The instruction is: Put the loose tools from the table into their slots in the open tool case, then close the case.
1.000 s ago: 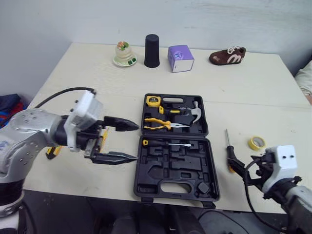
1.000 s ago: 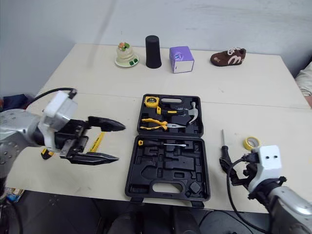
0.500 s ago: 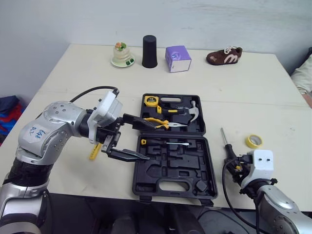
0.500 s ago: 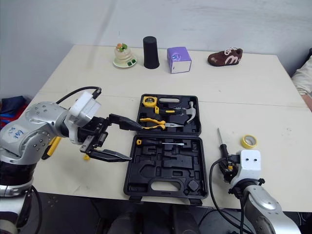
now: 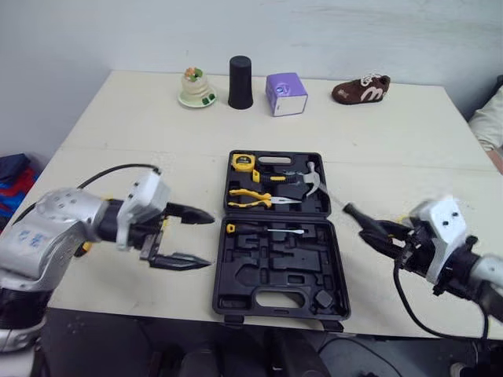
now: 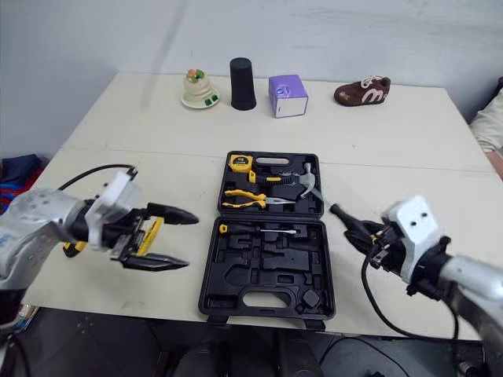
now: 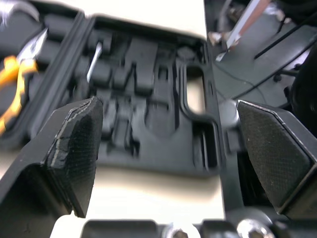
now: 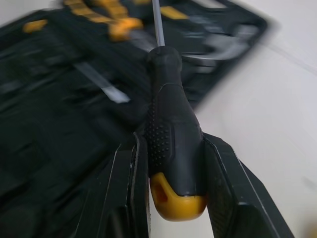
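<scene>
Right hand (image 5: pixel 391 233): my fingers are pinched on the black-and-yellow handle of the screwdriver (image 8: pixel 168 99).
Change: a second ago the screwdriver lay on the tabletop (image 5: pixel 118 126) to the right of the case (image 5: pixel 222 271). Now it is lifted clear, with its shaft aimed at the case's right edge.
Meaning, as I judge it: pickup is done and slotting comes next.
Pose: my forearm is low, reaching in from the right.
Left hand (image 5: pixel 206 239): spread wide and empty, drawn back from the case's left edge. It hovers over a yellow tool (image 6: pixel 148 233), loose on the tabletop.
</scene>
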You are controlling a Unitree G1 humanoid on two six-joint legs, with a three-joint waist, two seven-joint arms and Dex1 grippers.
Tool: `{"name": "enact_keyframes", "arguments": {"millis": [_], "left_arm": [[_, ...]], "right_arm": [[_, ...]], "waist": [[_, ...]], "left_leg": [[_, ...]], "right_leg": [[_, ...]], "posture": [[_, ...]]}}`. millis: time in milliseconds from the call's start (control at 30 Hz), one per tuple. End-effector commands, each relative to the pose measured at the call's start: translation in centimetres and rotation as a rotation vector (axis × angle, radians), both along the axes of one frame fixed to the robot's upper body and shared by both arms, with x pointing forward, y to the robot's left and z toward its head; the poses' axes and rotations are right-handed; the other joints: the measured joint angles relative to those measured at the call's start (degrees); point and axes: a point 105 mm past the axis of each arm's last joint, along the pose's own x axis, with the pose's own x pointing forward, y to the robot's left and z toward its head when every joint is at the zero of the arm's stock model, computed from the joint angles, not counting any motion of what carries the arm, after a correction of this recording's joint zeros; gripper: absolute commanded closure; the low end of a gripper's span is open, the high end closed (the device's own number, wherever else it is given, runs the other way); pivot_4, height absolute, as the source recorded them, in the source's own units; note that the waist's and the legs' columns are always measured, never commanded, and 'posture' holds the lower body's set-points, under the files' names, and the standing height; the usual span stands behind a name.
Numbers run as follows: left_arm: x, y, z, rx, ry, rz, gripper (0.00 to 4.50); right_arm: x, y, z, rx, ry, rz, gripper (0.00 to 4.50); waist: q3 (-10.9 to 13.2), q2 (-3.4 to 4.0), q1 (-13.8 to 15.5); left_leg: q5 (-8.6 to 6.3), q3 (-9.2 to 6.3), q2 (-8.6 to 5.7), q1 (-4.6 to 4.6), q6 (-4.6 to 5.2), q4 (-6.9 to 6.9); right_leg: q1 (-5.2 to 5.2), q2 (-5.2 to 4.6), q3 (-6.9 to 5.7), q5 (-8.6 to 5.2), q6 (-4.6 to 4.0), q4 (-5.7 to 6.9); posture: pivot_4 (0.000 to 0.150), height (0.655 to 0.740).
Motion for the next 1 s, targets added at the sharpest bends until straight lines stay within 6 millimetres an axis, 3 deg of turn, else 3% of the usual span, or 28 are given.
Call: {"name": "enact_keyframes", "arguments": {"millis": [33,400,700,833,1000], "left_arm": [[-0.5,0.5,0.5,0.036,-0.063,0.026,0.0],[-1.0,0.3,-0.3,0.043,-0.081,0.091,0.0],[-0.6,-0.3,-0.2,0.037,-0.098,0.083,0.0],[-0.6,-0.6,-0.2,0.032,-0.102,0.074,0.0],[-0.6,-1.0,-0.5,0.025,-0.105,0.07,0.0]], "right_arm": [[0.2,1.3,0.4,-0.034,0.061,0.211,3.48],[3.6,3.3,-2.0,-0.22,0.119,0.43,3.48],[4.5,3.9,-4.0,-0.289,0.133,0.434,3.48],[4.2,4.4,-3.9,-0.277,0.121,0.456,3.48],[4.1,4.9,-2.4,-0.197,0.084,0.452,1.15]], "waist": [[0.08,-0.05,0.04],[0.25,-0.07,0.22],[0.27,-0.06,0.18],[0.27,-0.04,0.11],[0.27,-0.04,0.1]], "left_leg": [[0.0,0.0,-0.01,-0.02,0.03,0.01],[-0.32,0.03,0.05,-0.37,0.07,0.58],[-0.36,0.15,0.05,-0.32,0.04,0.72],[-0.37,0.19,0.05,-0.23,0.04,0.76],[-0.37,0.17,0.06,-0.19,0.06,0.79]], "right_leg": [[0.0,-0.03,0.0,0.01,0.0,-0.01],[-0.1,-0.14,-0.07,-0.13,-0.02,-0.04],[-0.1,-0.18,-0.06,-0.14,-0.02,0.07],[-0.1,-0.18,-0.04,-0.16,-0.06,0.26],[-0.1,-0.17,-0.04,-0.18,-0.09,0.38]], "posture": [[0.15,0.7383],[0.15,0.7383],[0.15,0.7383],[0.15,0.7383],[0.15,0.7383]]}}
